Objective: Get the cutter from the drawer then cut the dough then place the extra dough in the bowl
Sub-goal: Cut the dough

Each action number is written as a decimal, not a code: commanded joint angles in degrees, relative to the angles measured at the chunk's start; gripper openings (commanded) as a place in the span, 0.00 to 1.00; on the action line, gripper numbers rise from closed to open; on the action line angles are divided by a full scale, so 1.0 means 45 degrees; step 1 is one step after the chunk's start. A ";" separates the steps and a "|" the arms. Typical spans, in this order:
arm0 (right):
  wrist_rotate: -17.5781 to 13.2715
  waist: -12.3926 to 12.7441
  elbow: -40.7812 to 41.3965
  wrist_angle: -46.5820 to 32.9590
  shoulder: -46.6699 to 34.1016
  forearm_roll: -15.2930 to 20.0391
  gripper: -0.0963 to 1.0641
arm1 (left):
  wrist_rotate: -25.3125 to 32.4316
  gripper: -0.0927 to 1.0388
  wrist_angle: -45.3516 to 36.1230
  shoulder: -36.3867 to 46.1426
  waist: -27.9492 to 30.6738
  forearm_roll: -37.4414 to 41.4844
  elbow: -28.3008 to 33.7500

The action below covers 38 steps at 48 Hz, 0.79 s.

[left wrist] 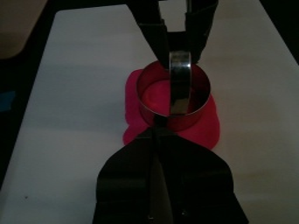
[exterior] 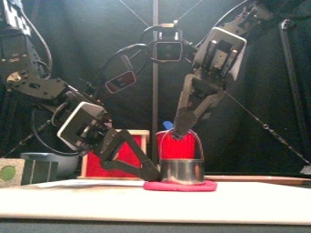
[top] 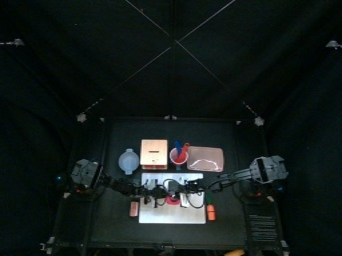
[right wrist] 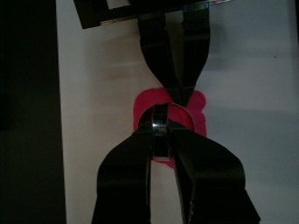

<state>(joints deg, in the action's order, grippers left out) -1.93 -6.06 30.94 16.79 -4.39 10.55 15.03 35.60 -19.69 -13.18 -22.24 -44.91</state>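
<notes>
A: Cutter (exterior: 183, 170), where is it?
B: Sitting on the pink dough (exterior: 180, 187), on the white board (exterior: 73, 202).
A: And the grip?
B: Right gripper (exterior: 183, 125) pinches its flat metal handle (left wrist: 177, 83) from above; left gripper (exterior: 148, 167) seems clamped on its near rim, though that is hard to see.

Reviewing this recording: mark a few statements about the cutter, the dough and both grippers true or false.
1. The cutter stands on the dough. True.
2. The dough lies in the bowl. False: it lies on the white board.
3. The right gripper grips the cutter's top from above. True.
4. The left gripper hangs far from the cutter. False: it is low at the cutter's side, by the dough.
5. The red cup stands in front of the cutter. False: in the front view it stands behind it.
</notes>
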 commanded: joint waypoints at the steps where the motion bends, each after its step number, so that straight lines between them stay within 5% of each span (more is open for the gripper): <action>1: 0.0039 0.0020 -0.0332 0.0039 0.0332 -0.0059 0.45 | 0.0020 0.54 -0.0039 0.0059 0.0020 -0.0020 0.0039; 25: 0.0039 0.0566 -0.0332 0.1270 0.2578 -0.0586 0.45 | 0.0020 0.54 -0.0352 0.0039 0.0020 -0.0098 0.0039; 38: 0.0020 0.0703 0.1602 0.1836 0.4160 -0.0371 0.45 | 0.0000 0.54 -0.0801 0.0234 0.0020 -0.0527 -0.0059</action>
<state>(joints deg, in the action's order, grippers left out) -1.85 -2.99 36.47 25.14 11.16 8.35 15.03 33.31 -19.51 -13.27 -23.73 -44.74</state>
